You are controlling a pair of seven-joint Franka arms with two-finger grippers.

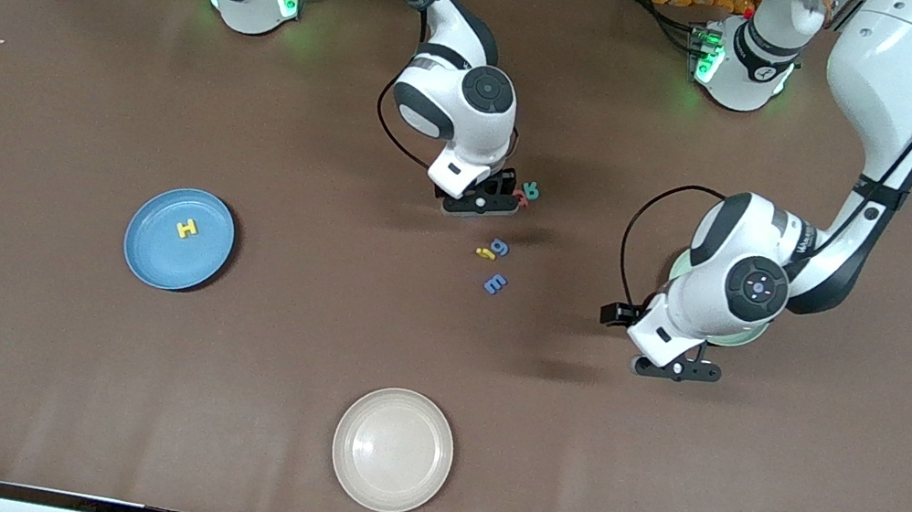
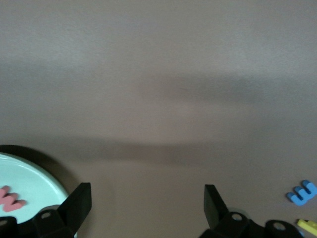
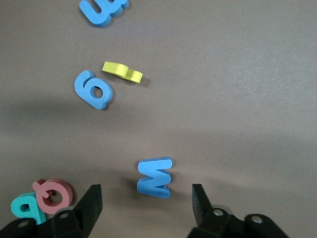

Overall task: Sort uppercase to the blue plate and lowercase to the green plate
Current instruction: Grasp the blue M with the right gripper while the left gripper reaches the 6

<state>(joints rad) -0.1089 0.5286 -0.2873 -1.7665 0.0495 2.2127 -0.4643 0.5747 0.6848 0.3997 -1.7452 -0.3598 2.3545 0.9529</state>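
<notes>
Bench (image 1: 29,370): brown surface carrying every item listed.

Cream plate (image 1: 393,449): round, at the bench edge nearest the front camera, nothing on it.

Blue plate (image 1: 179,238): round, toward the right arm's end of the bench; holds the yellow H (image 1: 187,229).

Green plate (image 2: 29,186): pale mint, toward the left arm's end, mostly hidden under the left arm in the front view; holds the red w (image 2: 11,199).

Left end effector (image 1: 677,368): well above bare bench just beside the green plate, on the side nearer the front camera; fingers (image 2: 79,203) spread wide, nothing between them.

Right end effector (image 1: 492,197): down at mid-bench over the letter cluster; fingers (image 3: 89,206) apart, to either side of the blue M (image 3: 155,177) with a gap on each side, not gripping it.

Loose letters, mid-bench:
- Blue M: below the right end effector.
- Red Q (image 3: 53,194) and teal letter (image 3: 26,207): touching each other, just beside one right finger.
- Blue g (image 1: 501,248) and small yellow letter (image 1: 486,253): side by side, nearer the front camera than the right end effector.
- Blue m (image 1: 495,283): nearer the front camera again, just past the g.
</notes>
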